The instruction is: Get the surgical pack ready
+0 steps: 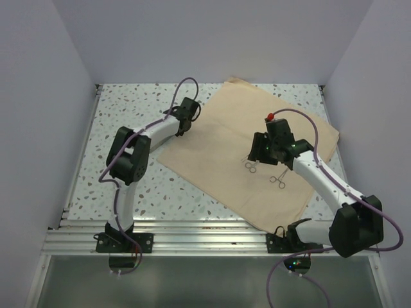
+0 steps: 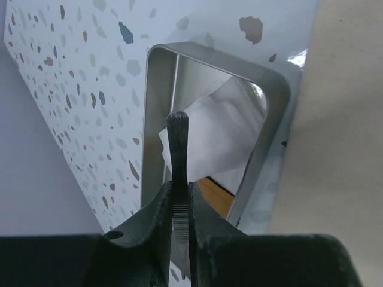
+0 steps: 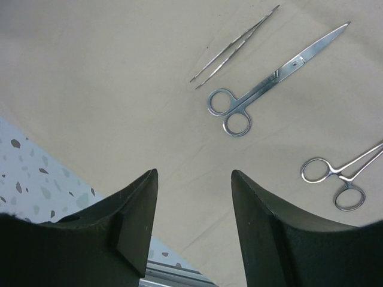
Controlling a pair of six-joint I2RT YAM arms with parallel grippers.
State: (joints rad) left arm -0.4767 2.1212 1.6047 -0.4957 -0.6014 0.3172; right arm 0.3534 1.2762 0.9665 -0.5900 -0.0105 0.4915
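Note:
The surgical pack's tan cloth lies flat and unfolded on the speckled table. My left gripper is at the cloth's left edge. In the left wrist view the gripper is shut on a thin dark instrument with a ribbed grip, held over a small steel tray with white gauze in it. The tray stands on the table beside the cloth. My right gripper is open and empty above the cloth. Scissors, tweezers and ring-handled forceps lie on the cloth.
White walls close in the table on the left, back and right. An aluminium rail runs along the near edge. In the top view the scissors and forceps lie just in front of my right gripper. The tray is hidden under my left wrist there.

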